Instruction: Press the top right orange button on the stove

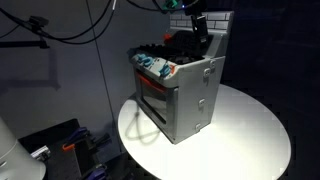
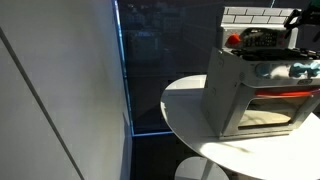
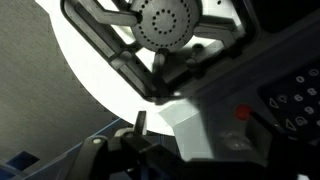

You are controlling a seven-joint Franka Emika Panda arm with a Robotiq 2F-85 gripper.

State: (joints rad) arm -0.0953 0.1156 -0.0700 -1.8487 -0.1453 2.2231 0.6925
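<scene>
Hovering above the far back part of the grey toy stove w/ black burner grates (image 1: 188, 95): black Robotiq gripper (image 1: 197, 28), no contact visible. Jaws: wide open. Ext. views are too dark up there, but wrist view shows two dark fingers, wide apart, near its bottom edge.

Stove stands upright on round white table (image 1: 250, 130); both exterior views show this. Oven door faces near-left in an exterior view, w/ control panel strip (image 1: 155, 68) just above it.

Small round orange-red button (image 3: 240, 112) sits on the grey back panel, right part of wrist view, just beside a dark keypad-like block (image 3: 290, 100) and right by the right finger's tip.

Round grey perforated burner disc (image 3: 165, 20) sits at top of wrist view, among the grate bars. White brick-pattern backsplash (image 2: 255, 14) rises behind stove top.
</scene>
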